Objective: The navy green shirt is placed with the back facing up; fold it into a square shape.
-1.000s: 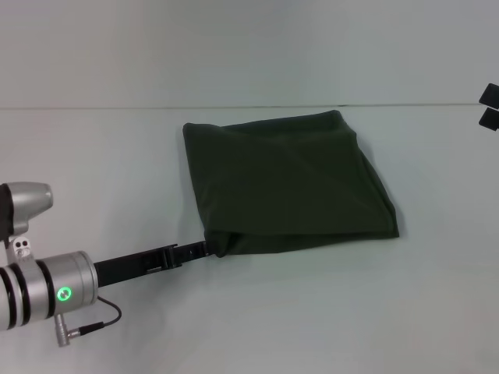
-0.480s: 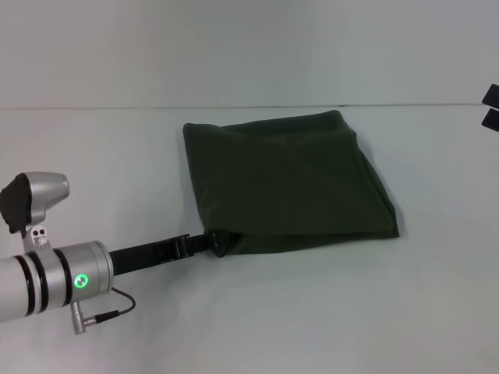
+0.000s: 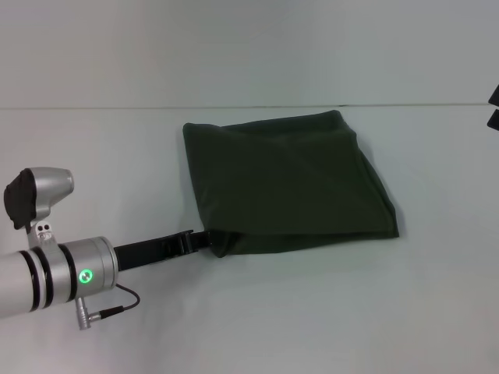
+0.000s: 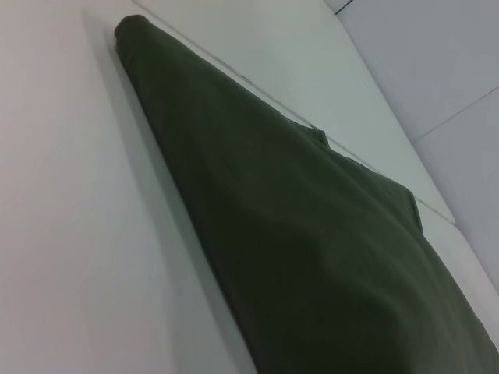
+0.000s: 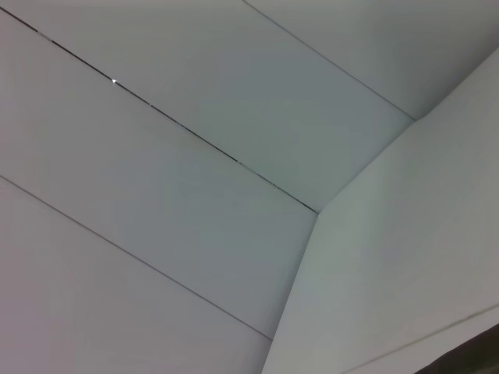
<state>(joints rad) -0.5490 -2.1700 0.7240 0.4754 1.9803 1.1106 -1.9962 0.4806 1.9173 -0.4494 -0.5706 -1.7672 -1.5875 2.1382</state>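
The navy green shirt (image 3: 288, 183) lies folded into a rough square on the white table (image 3: 117, 156), plain side up, with a diagonal crease and a doubled near edge. My left gripper (image 3: 209, 239) reaches in low from the left and meets the shirt's near left corner. The left wrist view shows the shirt (image 4: 312, 234) close up, lying flat along the table. My right gripper (image 3: 493, 107) shows only as two separate black fingertips at the far right edge, well away from the shirt and empty.
The table's far edge (image 3: 93, 107) meets a pale wall behind the shirt. The right wrist view shows mostly wall panels (image 5: 195, 195), with a bit of the shirt at the bottom right corner.
My left arm has shifted a little to the right and farther in, with its gripper staying at the shirt's near left corner. The right gripper has slid slightly farther out of view. The shirt has barely moved.
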